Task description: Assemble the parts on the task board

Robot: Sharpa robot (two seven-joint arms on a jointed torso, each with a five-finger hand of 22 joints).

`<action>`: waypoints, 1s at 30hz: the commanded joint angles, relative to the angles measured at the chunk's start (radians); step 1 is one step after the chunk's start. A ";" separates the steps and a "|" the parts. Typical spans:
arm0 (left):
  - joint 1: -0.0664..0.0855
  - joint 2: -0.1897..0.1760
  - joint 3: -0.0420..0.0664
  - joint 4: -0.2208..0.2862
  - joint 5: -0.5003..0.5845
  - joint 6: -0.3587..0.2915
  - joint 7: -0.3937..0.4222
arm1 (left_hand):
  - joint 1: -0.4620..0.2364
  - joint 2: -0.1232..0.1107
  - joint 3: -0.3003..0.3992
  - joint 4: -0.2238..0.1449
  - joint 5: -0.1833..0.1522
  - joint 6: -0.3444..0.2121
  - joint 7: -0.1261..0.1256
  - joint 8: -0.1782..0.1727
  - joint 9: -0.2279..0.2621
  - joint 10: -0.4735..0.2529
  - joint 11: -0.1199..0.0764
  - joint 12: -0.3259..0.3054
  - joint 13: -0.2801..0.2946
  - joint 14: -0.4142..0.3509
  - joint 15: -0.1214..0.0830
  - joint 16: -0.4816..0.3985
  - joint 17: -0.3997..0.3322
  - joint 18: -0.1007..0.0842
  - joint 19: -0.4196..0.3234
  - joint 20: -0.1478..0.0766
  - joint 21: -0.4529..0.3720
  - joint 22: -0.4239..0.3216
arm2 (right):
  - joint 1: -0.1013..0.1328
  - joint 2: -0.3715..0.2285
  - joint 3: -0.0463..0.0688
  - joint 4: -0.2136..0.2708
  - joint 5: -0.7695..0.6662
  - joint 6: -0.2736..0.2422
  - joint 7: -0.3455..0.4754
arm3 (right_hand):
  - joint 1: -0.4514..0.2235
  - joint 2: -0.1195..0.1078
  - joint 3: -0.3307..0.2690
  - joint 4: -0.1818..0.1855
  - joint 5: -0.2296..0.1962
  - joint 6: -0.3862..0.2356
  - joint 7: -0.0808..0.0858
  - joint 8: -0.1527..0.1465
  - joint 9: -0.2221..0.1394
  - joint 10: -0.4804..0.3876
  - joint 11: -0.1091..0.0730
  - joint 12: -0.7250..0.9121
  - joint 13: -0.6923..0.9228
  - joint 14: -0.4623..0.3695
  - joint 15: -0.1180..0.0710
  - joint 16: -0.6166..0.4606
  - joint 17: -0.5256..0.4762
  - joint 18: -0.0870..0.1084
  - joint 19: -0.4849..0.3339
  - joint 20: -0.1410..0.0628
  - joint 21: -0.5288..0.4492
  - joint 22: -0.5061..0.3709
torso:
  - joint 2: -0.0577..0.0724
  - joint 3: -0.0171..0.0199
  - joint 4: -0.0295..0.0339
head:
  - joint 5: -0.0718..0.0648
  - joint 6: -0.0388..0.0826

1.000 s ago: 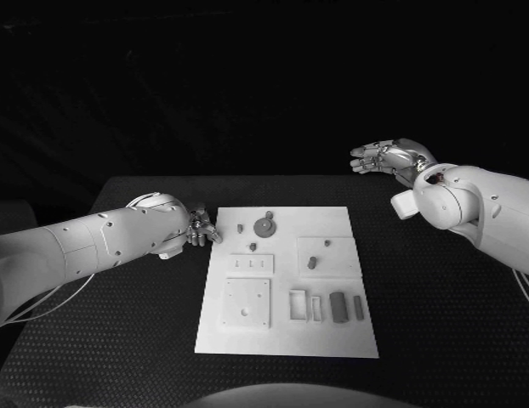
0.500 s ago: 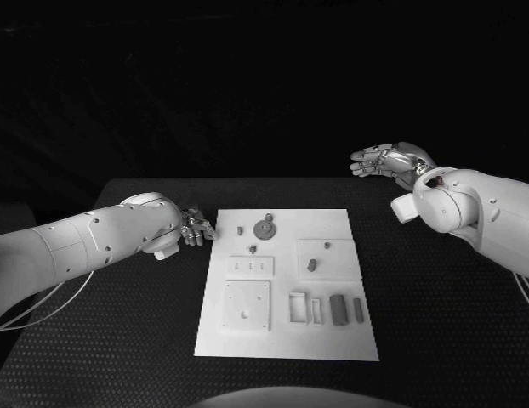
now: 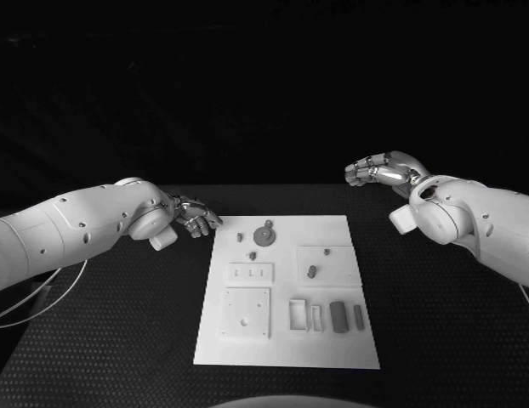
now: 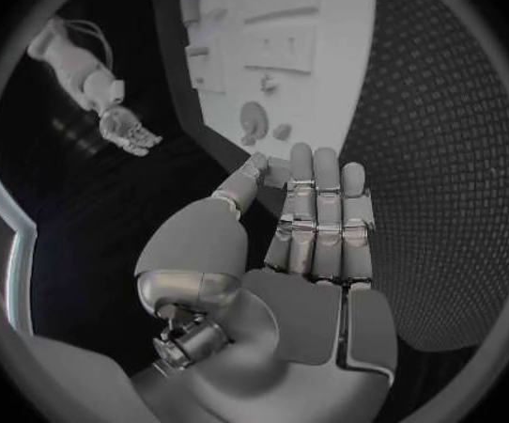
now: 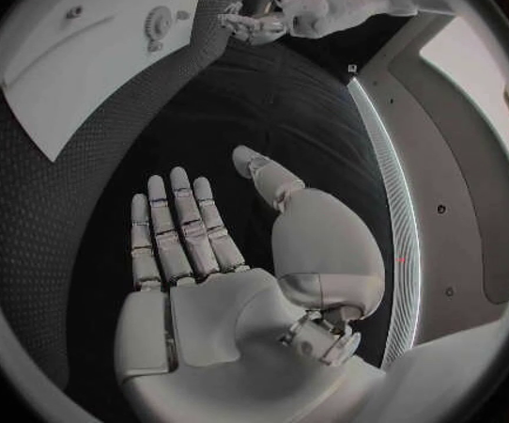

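Task board (image 3: 287, 289) flat in the middle of the black table (image 3: 117, 340), long side running away from the robot. Round gear-like part (image 3: 264, 230) lying near the far edge, smaller part (image 3: 239, 229) just beside it toward the left hand, another small part (image 3: 253, 254) a little nearer. Further in: a small part (image 3: 312, 272) on a raised square, then a row of upright grey parts (image 3: 338, 316) beside an open frame near the board's right side. Square plate with corner holes (image 3: 245, 312) at the near left

Left hand (image 3: 196, 218) off the board's far left corner, just beside the edge, fingers straight and side by side, holding a small part between thumb and index finger; in the left wrist view same hand (image 4: 301, 254) flat-palmed, fingertips aimed at the board corner. Right hand (image 3: 383, 169) well apart from the board past its far right corner, raised, fingers loosely apart, empty; right wrist view: palm (image 5: 196, 254) spread wide over bare table

By judgement, task at its very start: a small part in the left hand, loose parts scattered, nothing plainly seated together. The rest of the picking and all the fitting left. Whether any part already sits in its final socket: too small to tell

No brand, label or readable writing anywhere on board, parts or arms
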 commanded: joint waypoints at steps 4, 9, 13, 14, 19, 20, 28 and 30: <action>0.011 -0.005 -0.001 -0.005 0.470 0.235 0.122 | 0.016 0.016 0.006 -0.006 0.009 0.000 0.001 0.010 -0.002 0.001 0.002 -0.010 -0.001 -0.002 0.002 -0.002 0.004 -0.015 -0.021 -0.030 -0.011 0.022 | -0.006 -0.001 0.000 0.030 -0.218 -0.014 0.033 | 0.047 -0.006 0.007 -0.005 -0.023 0.022 0.002 0.010 0.001 0.016 0.000 -0.001 0.001 0.006 0.008 0.006 0.000 -0.006 0.010 -0.004 -0.008 0.005 | -0.001 0.0013 -0.0031 | 0.000 0.020; 0.010 0.002 -0.004 -0.005 0.583 0.376 0.163 | 0.015 0.018 0.003 -0.005 0.002 -0.004 0.003 0.010 -0.004 -0.002 0.004 -0.015 -0.001 -0.006 0.005 -0.004 0.005 -0.015 -0.035 -0.024 -0.016 0.021 | -0.017 0.001 0.000 0.049 -0.278 -0.013 0.040 | 0.075 -0.009 0.018 -0.004 -0.050 0.028 -0.008 0.013 0.001 0.023 -0.002 0.001 0.002 0.011 0.008 0.010 0.002 -0.004 0.016 -0.005 -0.009 0.007 | 0.001 0.0017 -0.0031 | -0.003 0.034; 0.010 0.001 -0.006 0.006 0.619 0.454 0.185 | 0.005 0.022 -0.004 -0.002 -0.026 -0.006 0.005 0.013 -0.008 -0.002 0.006 -0.021 -0.001 -0.009 0.006 -0.005 0.008 -0.015 -0.040 -0.021 -0.017 0.020 | -0.025 0.009 0.000 0.055 -0.307 0.000 0.042 | 0.097 -0.013 0.024 -0.005 -0.071 0.025 -0.023 0.011 -0.002 0.041 -0.009 0.008 0.007 0.025 0.005 0.018 0.006 0.000 0.029 -0.005 -0.011 0.008 | 0.001 0.0020 -0.0016 | -0.003 0.046; 0.010 0.000 -0.007 0.009 0.628 0.472 0.188 | 0.004 0.022 -0.004 -0.002 -0.028 -0.006 0.005 0.013 -0.009 -0.003 0.006 -0.022 -0.001 -0.010 0.007 -0.005 0.008 -0.015 -0.041 -0.021 -0.018 0.020 | -0.027 0.011 -0.001 0.059 -0.312 0.006 0.043 | 0.101 -0.012 0.025 -0.005 -0.078 0.025 -0.025 0.011 -0.003 0.048 -0.012 0.011 0.009 0.032 0.003 0.022 0.008 0.002 0.035 -0.006 -0.011 0.008 | 0.001 0.0024 -0.0017 | -0.002 0.049; 0.008 -0.002 -0.010 0.025 0.672 0.544 0.201 | 0.007 0.024 -0.003 -0.003 -0.031 -0.010 0.006 0.013 -0.011 -0.006 0.008 -0.028 -0.002 -0.013 0.008 -0.006 0.009 -0.015 -0.046 -0.019 -0.021 0.018 | -0.032 0.024 -0.002 0.072 -0.308 0.059 0.037 | 0.104 -0.009 0.020 -0.005 -0.114 0.028 -0.029 0.011 -0.006 0.107 -0.039 0.041 0.038 0.111 -0.032 0.074 0.047 0.031 0.110 -0.011 -0.004 0.003 | 0.001 0.0023 -0.0026 | -0.001 0.058; 0.008 -0.002 -0.011 0.030 0.682 0.557 0.199 | 0.007 0.024 -0.003 -0.004 -0.031 -0.011 0.006 0.012 -0.012 -0.006 0.008 -0.028 -0.002 -0.014 0.008 -0.007 0.009 -0.015 -0.047 -0.019 -0.021 0.018 | -0.032 0.026 -0.002 0.076 -0.296 0.075 0.036 | 0.101 -0.008 0.017 -0.006 -0.120 0.029 -0.030 0.011 -0.007 0.125 -0.048 0.051 0.050 0.133 -0.043 0.089 0.063 0.042 0.136 -0.012 -0.001 -0.001 | 0.001 0.0024 -0.0031 | -0.002 0.058; 0.004 0.002 -0.011 0.044 0.709 0.638 0.206 | 0.008 0.032 -0.001 -0.003 -0.030 -0.013 0.007 0.012 -0.014 -0.006 0.008 -0.033 -0.003 -0.018 0.011 -0.008 0.011 -0.015 -0.052 -0.017 -0.025 0.017 | -0.040 0.045 -0.003 0.097 -0.095 0.219 0.026 | 0.100 -0.006 -0.031 -0.006 -0.127 0.029 -0.058 0.022 0.000 0.228 -0.144 0.264 0.380 0.275 -0.148 0.272 0.335 0.142 0.391 -0.011 0.036 -0.038 | 0.001 0.0026 -0.0041 | -0.018 0.061; 0.004 0.003 -0.011 0.048 0.709 0.653 0.207 | 0.009 0.033 0.000 -0.004 -0.030 -0.014 0.007 0.012 -0.014 -0.006 0.009 -0.034 -0.003 -0.018 0.011 -0.008 0.011 -0.015 -0.052 -0.017 -0.025 0.017 | -0.041 0.047 -0.003 0.106 -0.039 0.251 0.021 | 0.105 0.004 -0.046 -0.013 -0.117 0.029 -0.068 0.022 0.002 0.199 -0.157 0.399 0.531 0.298 -0.173 0.340 0.457 0.162 0.448 -0.013 0.064 -0.029 | 0.002 0.0021 -0.0028 | -0.021 0.063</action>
